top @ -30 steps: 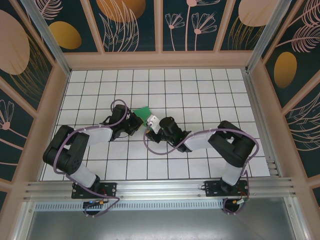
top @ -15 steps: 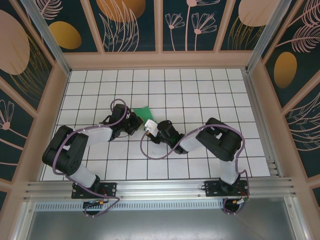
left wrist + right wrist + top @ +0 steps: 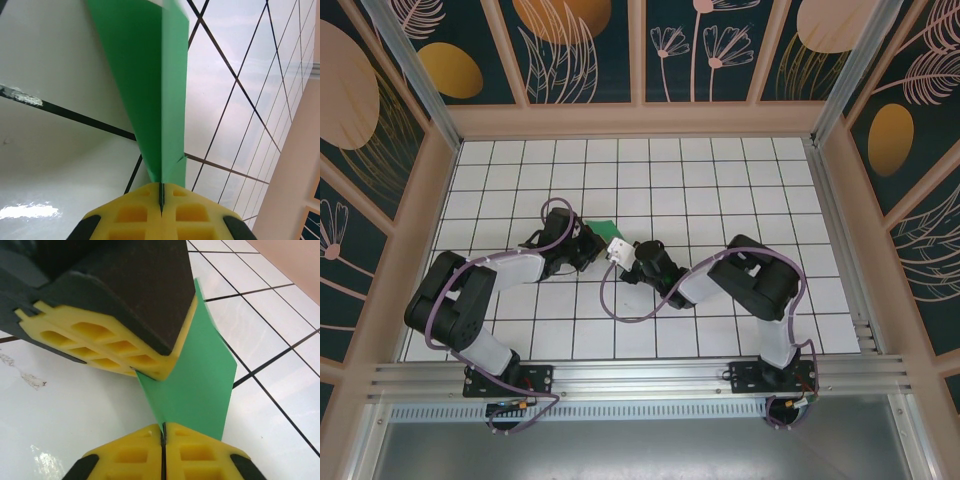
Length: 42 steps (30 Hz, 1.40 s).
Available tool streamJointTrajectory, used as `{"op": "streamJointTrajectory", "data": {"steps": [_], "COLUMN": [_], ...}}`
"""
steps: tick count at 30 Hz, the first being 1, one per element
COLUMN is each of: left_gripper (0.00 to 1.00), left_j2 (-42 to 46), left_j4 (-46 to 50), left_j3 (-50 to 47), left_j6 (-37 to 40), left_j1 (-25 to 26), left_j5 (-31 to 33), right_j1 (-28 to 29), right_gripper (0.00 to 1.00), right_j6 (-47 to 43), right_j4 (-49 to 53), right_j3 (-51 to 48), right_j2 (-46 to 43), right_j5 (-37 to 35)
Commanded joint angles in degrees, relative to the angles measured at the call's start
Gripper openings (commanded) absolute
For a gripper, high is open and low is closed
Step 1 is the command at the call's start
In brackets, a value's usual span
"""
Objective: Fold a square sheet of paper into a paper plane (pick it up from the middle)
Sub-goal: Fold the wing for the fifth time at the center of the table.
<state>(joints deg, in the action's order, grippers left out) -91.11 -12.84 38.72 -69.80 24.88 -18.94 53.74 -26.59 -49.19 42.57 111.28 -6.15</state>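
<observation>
The square sheet of paper [image 3: 601, 226] is bright green and folded into a narrow creased strip. It is held just above the white tiles at centre left. My left gripper [image 3: 593, 241] is shut on one end. In the left wrist view the paper [image 3: 150, 85] runs up and away from the closed yellow pads [image 3: 135, 215] of that gripper [image 3: 161, 195]. My right gripper [image 3: 163, 430] is shut on the edge of the paper [image 3: 200, 385], and the left gripper's yellow fingers [image 3: 110, 340] pinch it just above. Whether this folded shape is the paper plane I cannot tell.
The white grid-tiled table [image 3: 740, 190] is boxed in by wooden walls [image 3: 640, 120]. An aluminium rail [image 3: 640, 375] runs along the near edge by the arm bases. Purple cables [image 3: 620, 300] loop off both arms over the tiles.
The right gripper has moved down a little beside the left gripper and shut on the green paper. Less of the paper shows from above. The left arm has held still.
</observation>
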Motion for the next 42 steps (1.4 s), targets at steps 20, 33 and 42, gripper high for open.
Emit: {"op": "streamJointTrajectory", "data": {"steps": [20, 33, 42], "left_gripper": [0.63, 0.56, 0.46], "left_j2": [11.11, 8.79, 3.58], "left_j4": [-3.44, -11.61, -14.03], "left_j3": [-3.78, -5.94, -4.43], "left_j6": [8.17, 11.9, 12.99], "left_j1": [-6.82, -6.3, -4.26], "left_j5": [1.96, -5.34, -7.81], "right_j1": [-7.86, -13.39, -13.72], "right_gripper": [0.0, 0.0, 0.0], "right_j6": [34.97, 54.46, 58.89], "right_j4": [6.18, 2.03, 2.23], "right_j3": [4.28, 5.2, 4.96], "right_j2": [-1.35, 2.82, 4.28], "right_j5": [26.8, 35.91, 37.8]}}
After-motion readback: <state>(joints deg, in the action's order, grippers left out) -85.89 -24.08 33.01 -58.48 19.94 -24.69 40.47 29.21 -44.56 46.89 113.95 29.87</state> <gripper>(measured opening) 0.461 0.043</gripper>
